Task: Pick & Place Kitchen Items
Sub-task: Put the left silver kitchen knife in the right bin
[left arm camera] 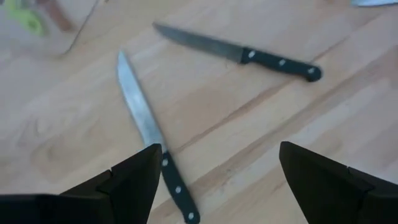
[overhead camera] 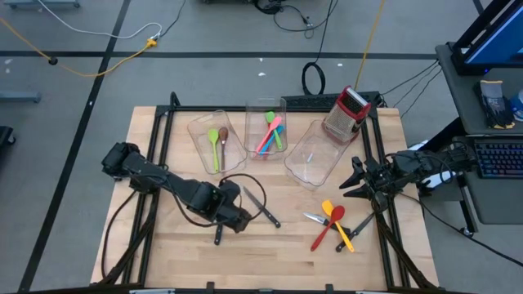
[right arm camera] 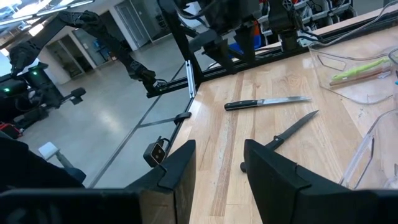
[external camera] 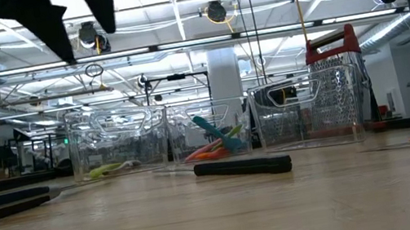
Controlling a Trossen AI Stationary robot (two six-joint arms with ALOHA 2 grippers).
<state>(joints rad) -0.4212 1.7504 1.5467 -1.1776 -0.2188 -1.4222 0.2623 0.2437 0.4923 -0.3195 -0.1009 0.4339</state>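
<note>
Two black-handled steel knives lie flat on the wooden table: one [left arm camera: 146, 124] just beneath my left gripper [left arm camera: 217, 162], the other [left arm camera: 249, 55] a little beyond it. My left gripper [overhead camera: 237, 216] hangs open above them, pointing steeply down and touching nothing. Its fingers show at the top left of the low view [external camera: 73, 12]. At the table's right edge my right gripper [overhead camera: 350, 181] is held level and open, nothing between its fingers [right arm camera: 217, 155]. Yellow and red utensils [overhead camera: 335, 224] lie on the table near the right front.
Three clear bins stand at the back: the left one [overhead camera: 214, 139] holds a green and a brown spoon, the middle one [overhead camera: 265, 129] several coloured utensils, and the right one [overhead camera: 315, 155] shows nothing inside. A red-topped grater [overhead camera: 347, 113] stands behind it.
</note>
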